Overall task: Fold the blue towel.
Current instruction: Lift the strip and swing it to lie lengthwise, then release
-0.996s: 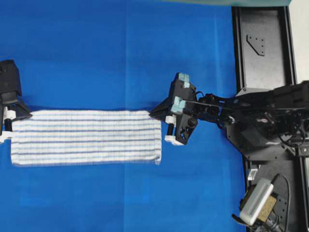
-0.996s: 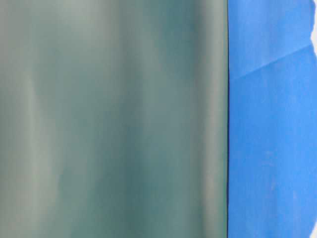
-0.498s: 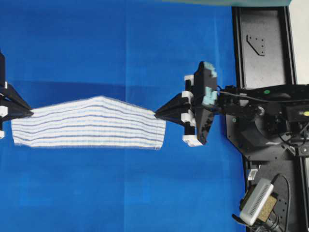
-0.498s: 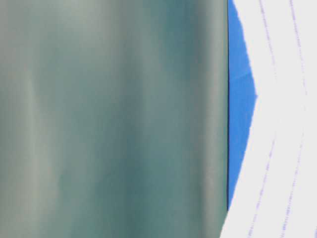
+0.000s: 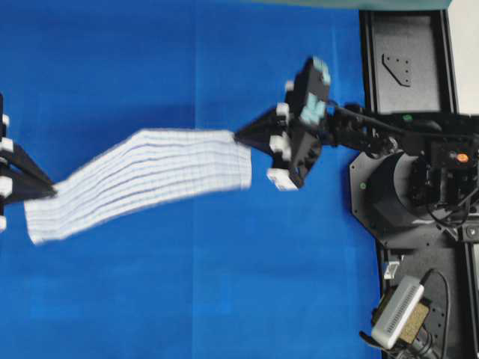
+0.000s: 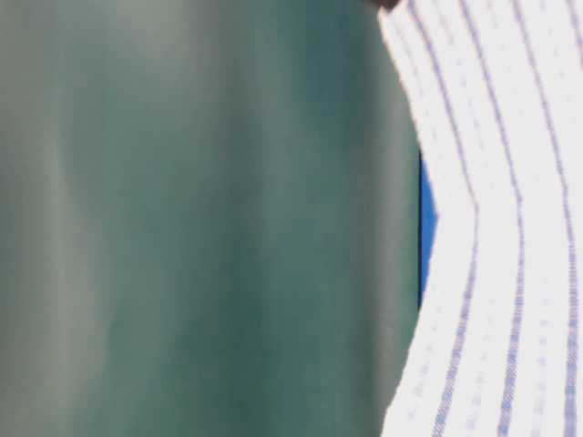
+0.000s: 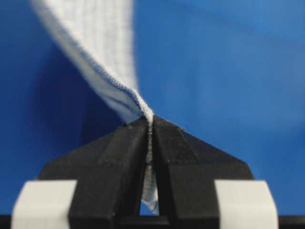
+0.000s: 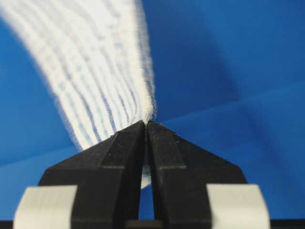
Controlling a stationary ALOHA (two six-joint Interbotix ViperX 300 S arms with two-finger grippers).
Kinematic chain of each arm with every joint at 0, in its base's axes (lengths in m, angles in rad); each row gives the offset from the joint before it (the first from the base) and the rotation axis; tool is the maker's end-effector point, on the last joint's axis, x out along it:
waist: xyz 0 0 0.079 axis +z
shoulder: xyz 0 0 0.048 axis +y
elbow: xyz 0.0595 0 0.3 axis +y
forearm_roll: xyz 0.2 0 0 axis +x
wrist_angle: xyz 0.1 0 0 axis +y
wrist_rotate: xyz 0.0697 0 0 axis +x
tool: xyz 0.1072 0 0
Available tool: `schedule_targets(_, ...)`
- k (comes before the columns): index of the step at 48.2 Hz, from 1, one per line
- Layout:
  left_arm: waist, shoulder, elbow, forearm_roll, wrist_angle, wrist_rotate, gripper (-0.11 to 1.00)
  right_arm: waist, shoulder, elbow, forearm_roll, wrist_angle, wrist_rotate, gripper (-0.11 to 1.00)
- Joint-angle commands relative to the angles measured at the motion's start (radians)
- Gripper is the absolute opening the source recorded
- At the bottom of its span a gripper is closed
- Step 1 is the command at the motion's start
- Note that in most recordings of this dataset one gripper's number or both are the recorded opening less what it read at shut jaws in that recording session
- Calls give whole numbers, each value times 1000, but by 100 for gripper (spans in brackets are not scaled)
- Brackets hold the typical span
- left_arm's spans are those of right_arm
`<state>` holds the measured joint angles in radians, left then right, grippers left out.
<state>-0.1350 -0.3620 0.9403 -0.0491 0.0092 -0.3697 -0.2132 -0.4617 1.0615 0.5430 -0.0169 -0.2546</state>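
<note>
Left wrist view shows the left end effector [image 7: 148,125] clamped on a corner of the rectangular white terry towel with thin dark-blue and light-blue stripes [image 7: 102,62], the cloth pinched flat between its black fingers [image 7: 116,157] and trailing away above the plain solid-blue table covering [image 7: 224,71]. On the right wrist view the right end effector [image 8: 146,123] is likewise closed on the towel's opposite corner, striped cloth fanning out from its tips.

From overhead, the left end effector [image 5: 51,193] sits at the left edge of the table and the right end effector [image 5: 238,137] holds the towel's far right corner, near the black arm base [image 5: 404,194]. The towel [image 5: 142,179] spans slantwise between them, lifted off the covering along its gripped edge; its image is blurred. The table-level view is mostly filled by an out-of-focus grey-green surface [image 6: 200,218], with striped cloth hanging close to the lens.

This looks like the carrying stage of a fold: one long edge is raised by both corners. The next move likely calls for swinging the held towel round, the right end effector going to the back and left, the left one to the front and right.

No containers appear in any view.
</note>
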Motion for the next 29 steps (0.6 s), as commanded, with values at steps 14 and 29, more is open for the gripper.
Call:
schedule_targets(14,-63,130,-107,-2,-160,-51,2,-169,183,-201,-124,-5,-8,14)
schedule_targets(29,-51,261,-255,-2,-181,-49,2,-212,342,-391,-210,0,-9,14)
